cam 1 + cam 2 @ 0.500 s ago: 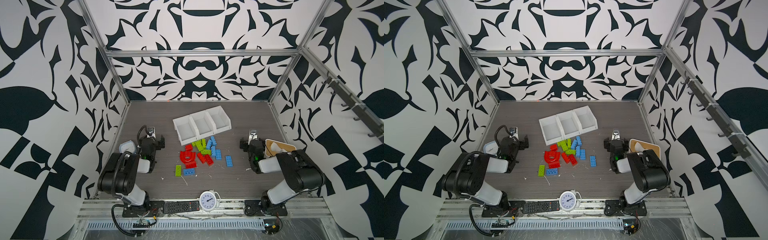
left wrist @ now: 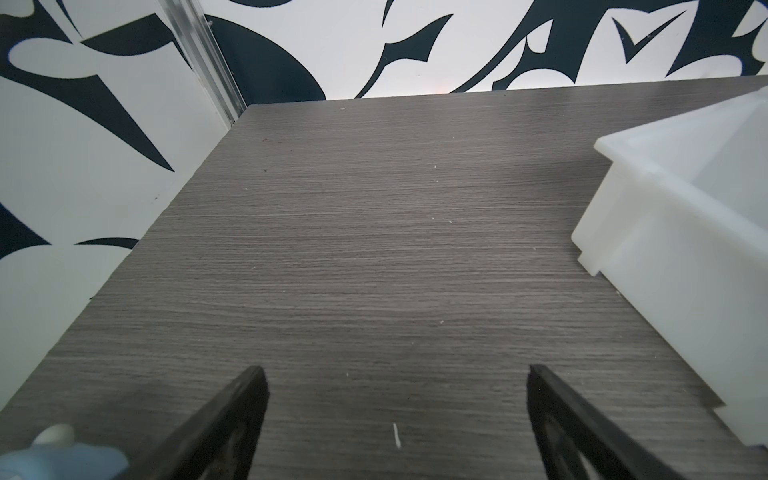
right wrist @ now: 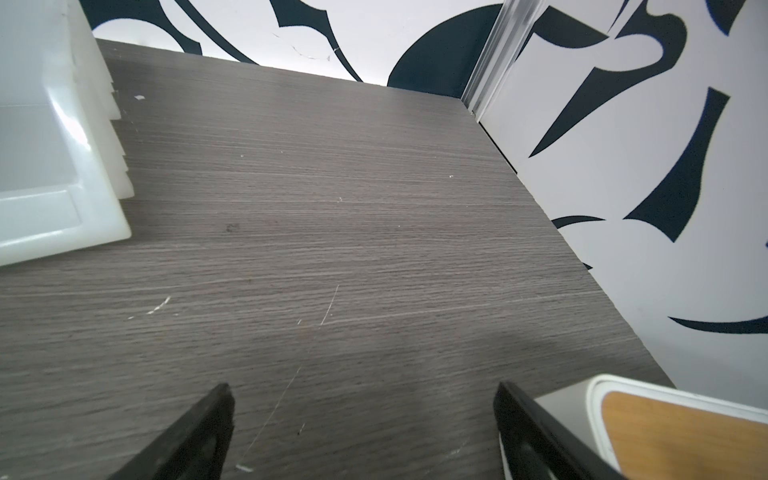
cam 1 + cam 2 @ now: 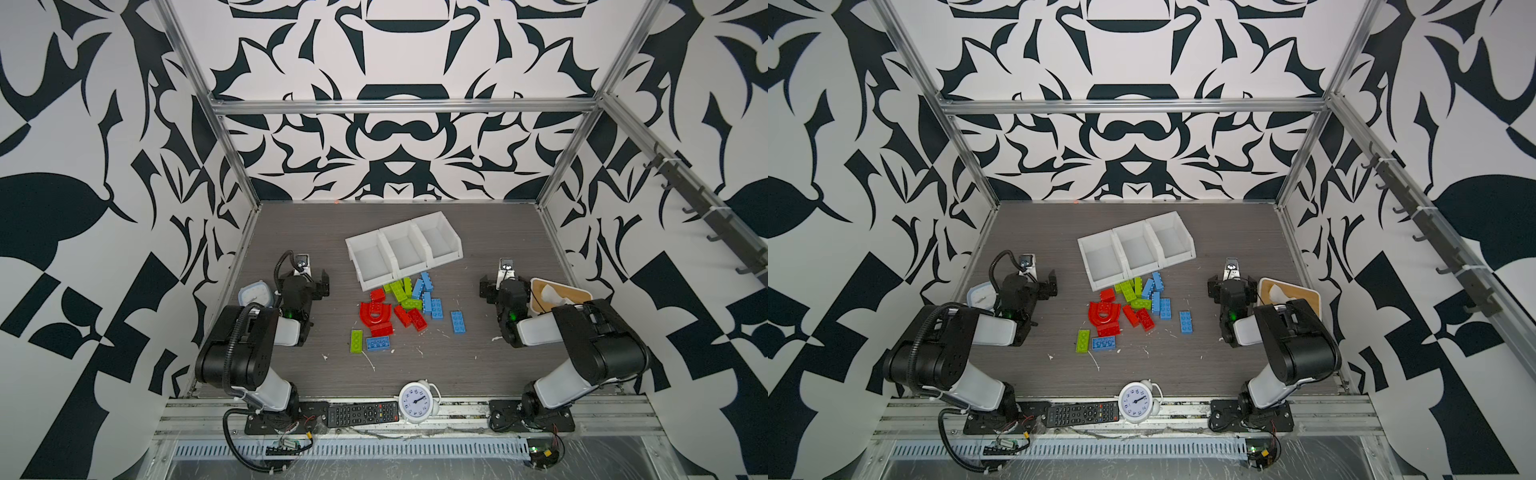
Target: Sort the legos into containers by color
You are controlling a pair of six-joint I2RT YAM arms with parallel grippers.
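The legos lie loose in the middle of the table in both top views: a red arch (image 4: 375,313) with red bricks (image 4: 409,318), lime green bricks (image 4: 399,289) and light blue bricks (image 4: 432,305) (image 4: 1160,305). Just behind them stand the containers (image 4: 403,249) (image 4: 1136,249), three joined white bins with nothing inside. My left gripper (image 4: 309,286) (image 2: 395,374) hangs open left of the pile, holding nothing. My right gripper (image 4: 505,284) (image 3: 361,388) is open to the right of the pile, also with nothing in it. The wrist views show mostly bare table and a corner of the containers (image 2: 685,232) (image 3: 62,208).
A white tissue box with a wooden lid (image 4: 557,295) (image 3: 665,424) sits right beside my right gripper. A small blue-lidded tub (image 4: 255,293) is by the left arm. A white clock (image 4: 415,401) and a black remote (image 4: 361,413) lie at the front edge.
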